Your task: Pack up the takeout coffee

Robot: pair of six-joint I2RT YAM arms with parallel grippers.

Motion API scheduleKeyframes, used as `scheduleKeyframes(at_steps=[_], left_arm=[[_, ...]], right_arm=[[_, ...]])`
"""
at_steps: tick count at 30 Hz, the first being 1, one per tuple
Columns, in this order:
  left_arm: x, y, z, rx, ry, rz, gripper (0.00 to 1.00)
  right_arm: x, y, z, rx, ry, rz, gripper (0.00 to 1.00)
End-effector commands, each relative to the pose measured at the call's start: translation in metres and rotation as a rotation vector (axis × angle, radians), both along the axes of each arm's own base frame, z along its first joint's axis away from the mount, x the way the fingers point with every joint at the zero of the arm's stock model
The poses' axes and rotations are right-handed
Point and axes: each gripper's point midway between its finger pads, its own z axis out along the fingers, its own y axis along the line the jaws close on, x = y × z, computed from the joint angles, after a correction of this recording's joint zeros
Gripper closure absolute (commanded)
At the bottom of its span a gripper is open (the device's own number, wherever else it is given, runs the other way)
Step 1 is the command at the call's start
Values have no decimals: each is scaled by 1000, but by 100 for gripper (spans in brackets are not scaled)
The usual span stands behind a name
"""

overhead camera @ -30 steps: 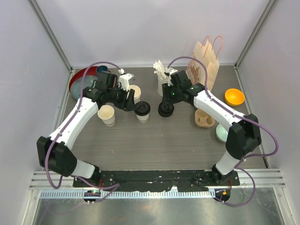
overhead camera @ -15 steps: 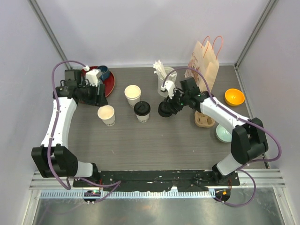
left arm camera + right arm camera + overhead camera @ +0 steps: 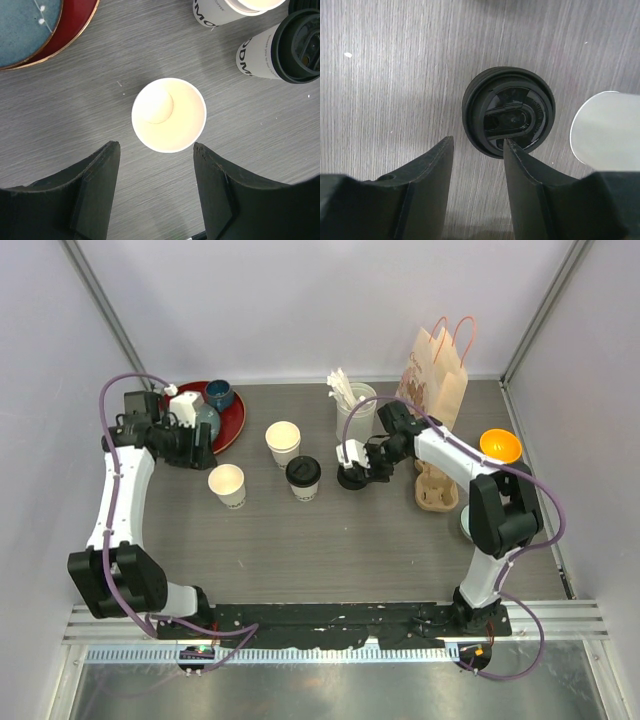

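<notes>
Two open white paper cups (image 3: 228, 485) (image 3: 284, 443) and one cup with a black lid on it (image 3: 303, 478) stand left of centre. My left gripper (image 3: 197, 448) hovers open by the red tray. In the left wrist view one open cup (image 3: 169, 121) lies just beyond that gripper (image 3: 156, 150), the lidded cup (image 3: 295, 47) at the upper right. A loose black lid (image 3: 351, 478) lies on the table. My right gripper (image 3: 476, 145) is open over it, with bare table between the jaws and the right fingertip overlapping the rim of the lid (image 3: 508, 111).
A red tray (image 3: 232, 425) with a blue bowl (image 3: 218, 393) sits back left. A white cylinder of sticks (image 3: 355, 412) and a paper bag (image 3: 440, 370) stand at the back. A tan cup carrier (image 3: 436, 492), an orange bowl (image 3: 499, 446) and a pale bowl (image 3: 468, 527) are on the right.
My left gripper has drawn back left from the lidded cup to the tray's edge. The right arm has folded toward the back, its gripper staying over the black lid.
</notes>
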Motion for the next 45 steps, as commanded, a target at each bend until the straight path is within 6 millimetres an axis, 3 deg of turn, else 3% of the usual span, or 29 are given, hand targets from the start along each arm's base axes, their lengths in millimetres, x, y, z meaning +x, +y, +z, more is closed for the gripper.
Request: scheduleKeyframes(at_steps=[1,15,21,31,45], left_arm=[[-1,2,-7,6,9,-12,36],[5,-1,-18,-30,45,-12,36],[4,-3,-21,-38,55,-16,36],[3,-3,-22,-40,60,-26,36],[1,-9,-22,-66,75,-50,36]], right_arm=[[11,5,16,-14,-101,118,51],[14,7,-15,-96,-50,139,59],[15,13,-14,-90,-65,142,73],[20,13,-23,-141,-92,141,68],[30,28,-4,-142,-202,160,59]])
